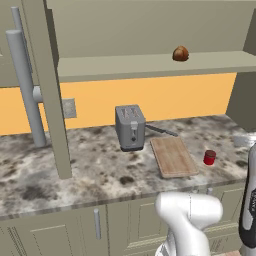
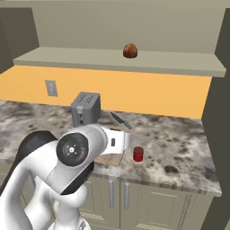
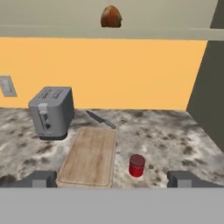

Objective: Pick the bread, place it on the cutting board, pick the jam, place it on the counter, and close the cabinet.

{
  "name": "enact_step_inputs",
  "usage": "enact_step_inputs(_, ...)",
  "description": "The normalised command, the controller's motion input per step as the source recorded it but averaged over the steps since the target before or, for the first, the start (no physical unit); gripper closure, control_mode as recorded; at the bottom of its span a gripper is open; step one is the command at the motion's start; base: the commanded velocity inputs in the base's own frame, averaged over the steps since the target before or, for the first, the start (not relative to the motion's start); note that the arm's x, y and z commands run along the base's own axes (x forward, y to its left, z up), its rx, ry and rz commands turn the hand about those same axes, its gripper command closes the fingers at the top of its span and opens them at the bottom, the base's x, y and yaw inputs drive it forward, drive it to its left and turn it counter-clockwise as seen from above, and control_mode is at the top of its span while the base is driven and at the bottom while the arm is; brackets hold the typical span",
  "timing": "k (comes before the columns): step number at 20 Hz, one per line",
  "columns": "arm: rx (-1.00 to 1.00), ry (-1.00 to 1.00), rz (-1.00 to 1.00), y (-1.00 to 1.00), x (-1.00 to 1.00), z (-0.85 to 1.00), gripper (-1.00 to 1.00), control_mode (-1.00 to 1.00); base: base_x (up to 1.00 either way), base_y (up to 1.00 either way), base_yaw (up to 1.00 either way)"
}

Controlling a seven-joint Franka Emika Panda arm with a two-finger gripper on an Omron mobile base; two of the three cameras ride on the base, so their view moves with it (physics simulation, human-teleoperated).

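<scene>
So far nothing of the task looks done: the bread (image 1: 180,53) sits on the open shelf of the cabinet (image 1: 150,65), well above the counter (image 1: 90,165), and the cutting board (image 1: 173,156) below it lies bare. The jam (image 1: 209,157) already stands on the counter, just beside the board's right edge and apart from it, so that step may need little or nothing, though I cannot tell whether it counts as placed. The cabinet door (image 1: 47,85) stands swung out on the left with its long bar handle (image 1: 22,85) facing the room, so closing is left for last. The gripper (image 3: 112,178) is spread wide and holds nothing; its two fingertips (image 3: 41,178) rise low in the hand view, aimed over the board and the jar from well back. A toaster (image 1: 130,126) stands just behind the board's left corner, and a knife (image 1: 161,131) lies behind the board near the wall. Above the board there is open air up to the shelf, so a rising reach to the bread looks unobstructed; the shelf's front lip and the cabinet's right side wall (image 2: 218,112) are the edges to mind, and the open door takes up room on the left.
</scene>
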Motion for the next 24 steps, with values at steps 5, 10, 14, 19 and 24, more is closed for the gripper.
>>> enact_step_inputs(5, 0.01, 0.01, 0.0, 0.03, -0.72, 0.35, -1.0, -1.0, 0.0, 0.0, 0.0)
enact_step_inputs(10, 0.0, 0.0, 0.0, 0.0, -0.76, 0.48, -1.0, -1.0, 0.0, 0.0, 0.0)
enact_step_inputs(14, 0.01, 0.0, -0.01, 0.01, -0.48, 0.74, -1.0, -1.0, 0.0, 0.0, 0.0)
enact_step_inputs(19, 0.0, 0.0, -0.01, 0.05, -0.19, 0.79, -1.0, -1.0, 0.0, 0.0, 0.0)
enact_step_inputs(24, 0.0, 0.0, 0.0, 0.01, -0.01, 0.59, -1.0, -1.0, 0.0, 0.0, 0.0)
